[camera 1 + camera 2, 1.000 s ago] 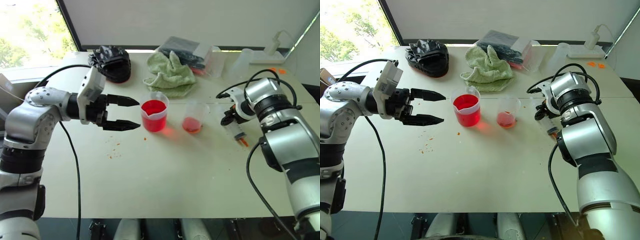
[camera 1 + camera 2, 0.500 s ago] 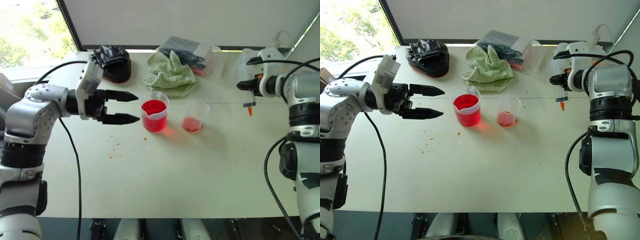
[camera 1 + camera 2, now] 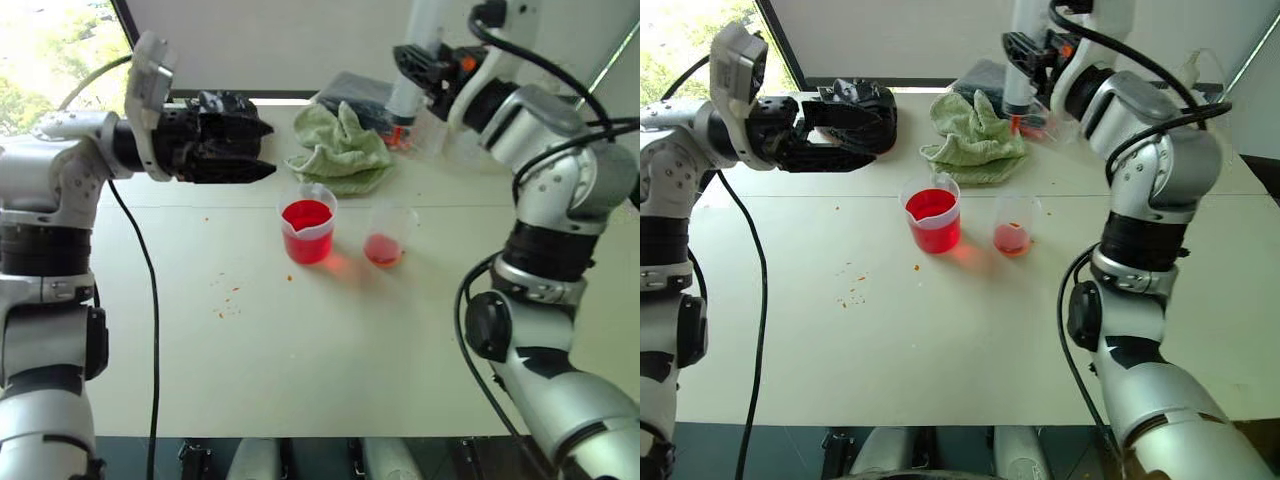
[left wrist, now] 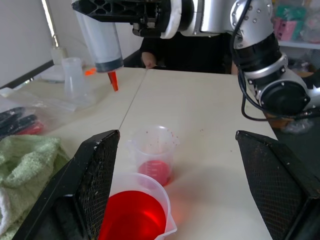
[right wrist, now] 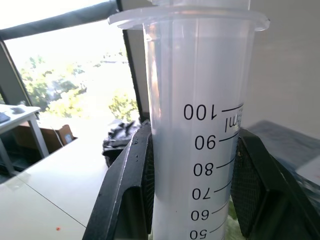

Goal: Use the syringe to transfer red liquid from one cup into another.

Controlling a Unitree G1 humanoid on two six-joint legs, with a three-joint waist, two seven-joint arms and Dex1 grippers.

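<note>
syringe (image 3: 408, 75) sits clamped between the fingers of the right gripper (image 4: 131, 11), which close on its barrel; the right wrist view shows the graduated barrel between the two pads. it hangs high above the back of the table (image 3: 330, 350), over the clear bag (image 3: 415, 115) beside the green towel (image 3: 340, 145). long axis: close to upright, orange tip (image 4: 113, 80) pointing down, plunger end up and out of sight at the top edge of the head views.

beaker (image 3: 308, 230), holding the red liquid (image 3: 307, 214), stands near the table's middle. cup (image 3: 386, 237), with a shallow pink-red layer at its bottom, stands just beside it on the robot's right, apart from it.

governing relation: the tip lies behind the two vessels, well above their rims and to the right of the beaker. judged from this, the tip must travel toward the robot and leftward, then descend along the barrel's own axis into the beaker. the upright attitude already suits that descent; little reorientation appears necessary.

left gripper (image 3: 262, 148) has its fingers spread wide and holds nothing. it points level toward the robot's right, raised behind and to the left of the beaker; its wrist view frames beaker and cup between the open fingers. it is the nearer gripper to the beaker and is too high to steady it.

risk, as a judgement: the cup is close to the approach line and could be clipped.
</note>
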